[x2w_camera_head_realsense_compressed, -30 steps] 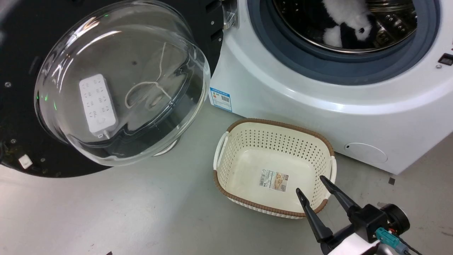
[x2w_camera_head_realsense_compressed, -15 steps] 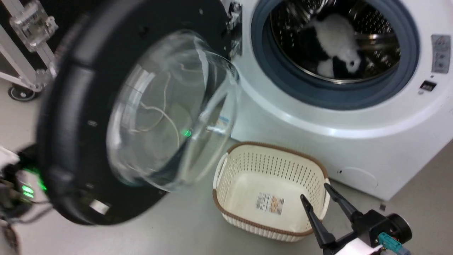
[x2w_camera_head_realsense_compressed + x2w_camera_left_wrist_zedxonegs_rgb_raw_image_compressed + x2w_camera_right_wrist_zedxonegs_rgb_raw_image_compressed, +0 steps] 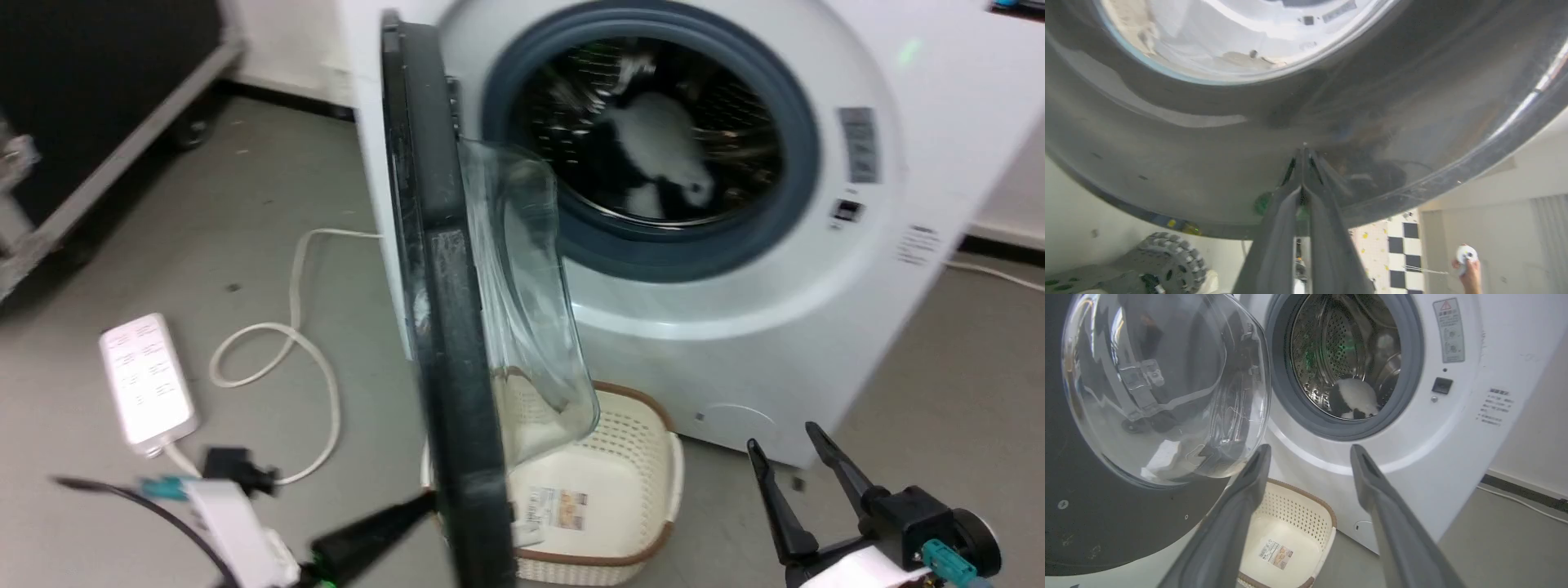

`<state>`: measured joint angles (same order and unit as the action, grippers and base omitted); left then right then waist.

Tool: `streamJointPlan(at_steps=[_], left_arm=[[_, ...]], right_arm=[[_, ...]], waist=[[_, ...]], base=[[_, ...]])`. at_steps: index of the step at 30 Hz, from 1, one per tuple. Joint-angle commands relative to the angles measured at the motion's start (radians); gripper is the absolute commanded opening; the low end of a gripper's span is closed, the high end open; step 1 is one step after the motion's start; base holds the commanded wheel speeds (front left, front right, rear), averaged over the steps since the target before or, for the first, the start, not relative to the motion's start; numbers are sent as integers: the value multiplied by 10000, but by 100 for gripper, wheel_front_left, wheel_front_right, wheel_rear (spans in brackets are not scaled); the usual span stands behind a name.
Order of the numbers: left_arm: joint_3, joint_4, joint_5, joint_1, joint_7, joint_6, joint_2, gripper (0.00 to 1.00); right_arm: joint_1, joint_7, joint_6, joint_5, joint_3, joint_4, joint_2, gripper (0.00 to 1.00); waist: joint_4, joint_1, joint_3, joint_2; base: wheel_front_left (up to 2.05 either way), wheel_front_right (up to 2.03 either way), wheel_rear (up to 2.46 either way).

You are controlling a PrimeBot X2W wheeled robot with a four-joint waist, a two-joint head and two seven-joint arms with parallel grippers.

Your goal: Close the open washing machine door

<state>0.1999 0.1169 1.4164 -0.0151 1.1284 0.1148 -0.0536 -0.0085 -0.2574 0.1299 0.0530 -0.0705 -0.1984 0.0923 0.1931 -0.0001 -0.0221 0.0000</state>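
L gripper (image 3: 1304, 153) jaws shut, tips on glossy outer face of washing machine door (image 3: 445, 343), abt half-swung, edge-on in head view, in front of washing machine (image 3: 816, 327); R gripper (image 3: 781, 437) open, empty; risk: tips skid off curved rim, door stops unlatched.

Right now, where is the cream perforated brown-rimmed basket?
Head view, lower centre: the basket sits on the floor before the white washing machine, partly behind its black-rimmed door.
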Motion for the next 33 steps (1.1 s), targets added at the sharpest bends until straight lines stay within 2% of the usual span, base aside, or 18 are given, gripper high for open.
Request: streamJointPlan(at_steps=[1,6,12,17,21,24,27,31,33], left_arm=[[-543,86,543,320,-518,44,27,0],[-2286,-196,1664,540,-2487,-341,31,0],[-3737,-921,2736,-429,-4619,-977,32,0],[-4342,-1954,3268,-1766,-6270,-1248,32,0],[-4560,-3143,3615,-3125,-7871,-1515,33,0],[-4709,-4053,4011,-3990,-9026,-1769,33,0],[-4969,-4700,4338,-4461,-9599,-2065,33,0],[-5250,-5018,4153,-4370,-9783,-2350,22,0],[-5441,-4747,3428,-3764,-10001,-2434,-227,0]], right_arm=[[10,-44,8,-67,35,13,10,100],[-142,-44,8,-116,6,22,73,100],[-352,-44,8,-90,20,29,85,100],[-466,-44,8,-26,-17,-8,-2,100],[-466,-44,8,27,-98,-77,-94,100],[-455,-44,8,58,-177,-101,-169,100],[-391,-44,8,77,-209,-119,-229,100],[-293,-44,8,100,-245,-109,-261,100],[-185,-44,8,125,-228,-50,-231,100]], waist=[[-716,1,145,0],[-1974,1,597,0],[-3618,1,1221,0],[-4869,1,1683,0],[-5513,1,1902,0],[-5764,1,1953,0],[-5722,1,1901,0],[-5273,1,1671,0],[-4805,1,1361,0]], base=[[0,0,0],[0,0,0],[0,0,0],[0,0,0],[0,0,0],[0,0,0],[0,0,0],[0,0,0],[0,0,0]])
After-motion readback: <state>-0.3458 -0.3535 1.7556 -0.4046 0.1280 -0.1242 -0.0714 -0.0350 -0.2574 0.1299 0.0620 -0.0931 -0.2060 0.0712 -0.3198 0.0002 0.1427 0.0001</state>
